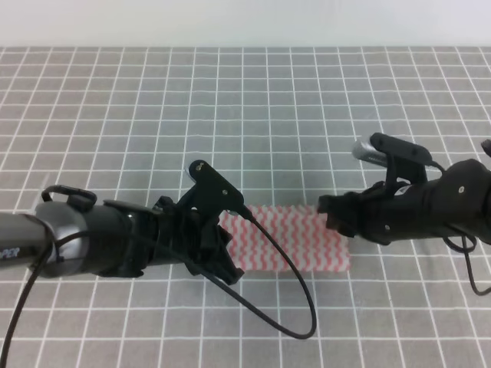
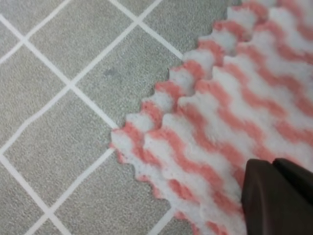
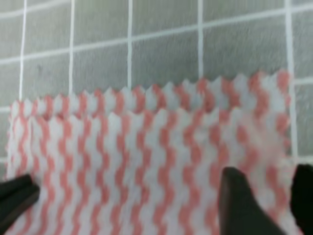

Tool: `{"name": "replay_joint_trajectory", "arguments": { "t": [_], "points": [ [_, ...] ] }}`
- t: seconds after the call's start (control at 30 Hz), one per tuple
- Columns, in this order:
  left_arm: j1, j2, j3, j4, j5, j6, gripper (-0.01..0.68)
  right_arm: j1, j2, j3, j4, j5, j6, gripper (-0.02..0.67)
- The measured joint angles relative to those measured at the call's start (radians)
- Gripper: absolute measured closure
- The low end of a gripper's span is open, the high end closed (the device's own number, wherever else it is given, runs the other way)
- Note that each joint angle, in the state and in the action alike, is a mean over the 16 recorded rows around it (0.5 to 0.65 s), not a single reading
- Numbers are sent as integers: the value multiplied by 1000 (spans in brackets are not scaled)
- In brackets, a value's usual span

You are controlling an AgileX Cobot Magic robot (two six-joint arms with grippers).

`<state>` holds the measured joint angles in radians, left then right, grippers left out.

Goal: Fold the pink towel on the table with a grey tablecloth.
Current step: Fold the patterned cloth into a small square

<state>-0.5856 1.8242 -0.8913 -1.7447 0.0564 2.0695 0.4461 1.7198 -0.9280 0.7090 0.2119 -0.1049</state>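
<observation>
The pink towel [image 1: 301, 239] lies flat on the table with a grey tablecloth [image 1: 230, 115], just below centre, as a long strip in two layers. Its upper layer sits slightly back from the zigzag edge of the lower one [image 2: 220, 112] [image 3: 146, 156]. My left gripper [image 1: 227, 250] is over the towel's left end. Its dark fingers [image 2: 276, 196] lie together with no gap, and I cannot tell whether cloth is pinched. My right gripper [image 1: 330, 216] hovers at the towel's right end, open [image 3: 269, 200], with striped cloth showing between its fingers.
A black cable [image 1: 299, 310] loops from the left arm onto the cloth in front of the towel. The grey grid cloth [image 2: 58, 98] [image 3: 161, 49] runs bare behind and to both sides. A white wall [image 1: 245, 23] borders the far edge.
</observation>
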Motion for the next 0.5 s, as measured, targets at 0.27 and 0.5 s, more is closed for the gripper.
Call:
{"name": "replay_joint_trajectory", "arguments": {
  "t": [0.27, 0.5],
  "points": [
    [0, 0, 0, 1, -2, 12, 674, 0, -1, -13, -5, -22, -3, 352],
    [0, -1, 0, 1, -2, 21, 675, 0, 0, -38, -35, 46, -6, 415]
  ]
}}
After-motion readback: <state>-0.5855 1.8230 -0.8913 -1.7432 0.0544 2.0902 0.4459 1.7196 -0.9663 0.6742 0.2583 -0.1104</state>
